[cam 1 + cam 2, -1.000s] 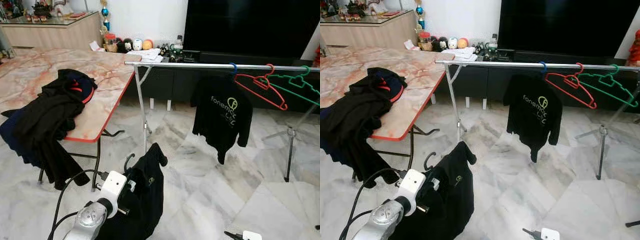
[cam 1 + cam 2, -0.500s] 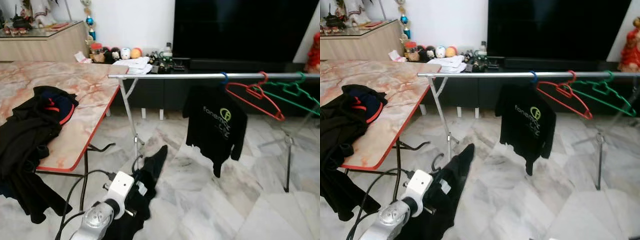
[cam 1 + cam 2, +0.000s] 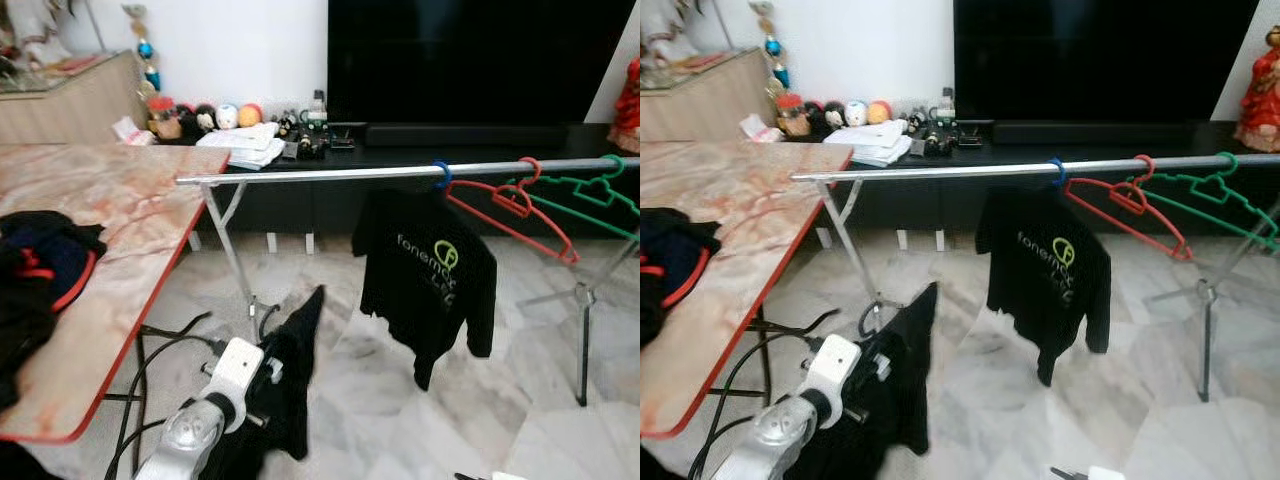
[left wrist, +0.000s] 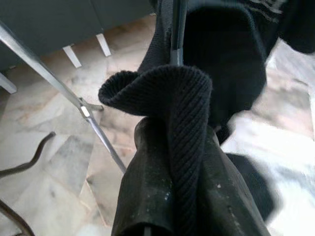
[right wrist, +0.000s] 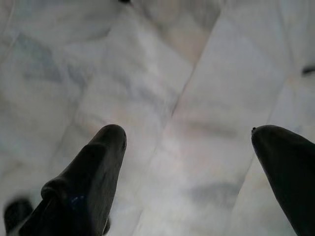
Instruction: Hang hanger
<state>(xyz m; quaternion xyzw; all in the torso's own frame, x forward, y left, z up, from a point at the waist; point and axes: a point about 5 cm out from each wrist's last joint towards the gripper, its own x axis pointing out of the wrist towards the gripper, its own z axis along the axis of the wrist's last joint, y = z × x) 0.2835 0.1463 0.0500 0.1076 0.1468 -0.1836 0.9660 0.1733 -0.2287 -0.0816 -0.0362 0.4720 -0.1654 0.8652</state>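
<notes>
rail (image 3: 330,175): hanging 3 hangers – blue (image 3: 441,175), red (image 3: 515,205), green (image 3: 590,190) | black shirts: 1 hanging there (image 3: 430,285), 1 hanging below (image 3: 290,385)

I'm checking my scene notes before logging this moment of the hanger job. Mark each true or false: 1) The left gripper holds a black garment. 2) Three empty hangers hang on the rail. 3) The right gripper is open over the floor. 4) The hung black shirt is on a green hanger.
1) True: the left gripper is shut on a black garment.
2) False: two empty ones hang on the rail, a red hanger and a green hanger.
3) True: the right gripper is open above the marble floor.
4) False: the hung shirt is on a blue hook.
</notes>
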